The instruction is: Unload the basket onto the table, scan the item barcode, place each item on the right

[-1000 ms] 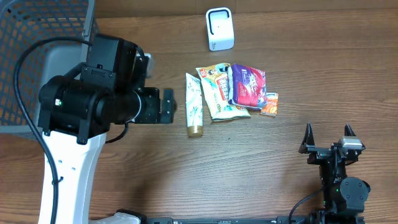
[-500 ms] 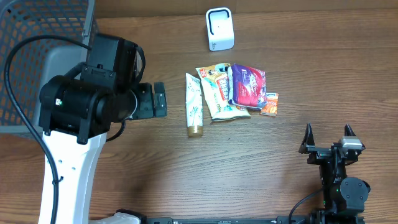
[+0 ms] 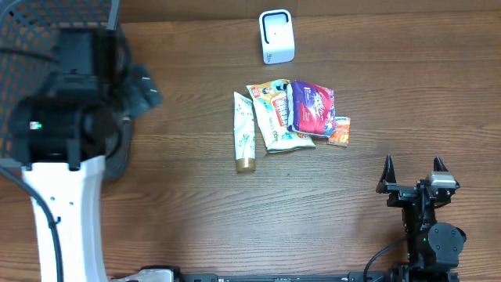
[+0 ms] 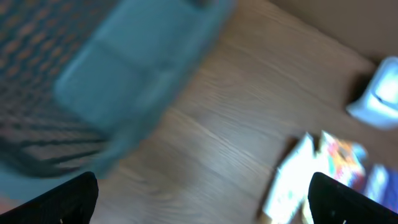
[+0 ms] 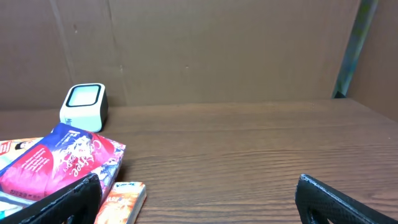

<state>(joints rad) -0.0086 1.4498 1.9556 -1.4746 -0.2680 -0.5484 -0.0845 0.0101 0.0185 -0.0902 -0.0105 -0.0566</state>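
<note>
Packaged items lie in a cluster at the middle of the brown wooden table (image 3: 313,219): a white-and-green tube (image 3: 245,131), a yellow-green snack packet (image 3: 275,119), a purple-and-pink pouch (image 3: 311,107) lying over the packet's edge, and a small orange box (image 3: 340,131). The white boxy barcode scanner (image 3: 276,36) stands apart behind them. The left gripper (image 4: 202,199), blurred, hangs near the grey mesh basket (image 3: 31,47), its fingers spread wide and empty. The right gripper (image 3: 415,178) sits at the near right, fingers likewise released.
</note>
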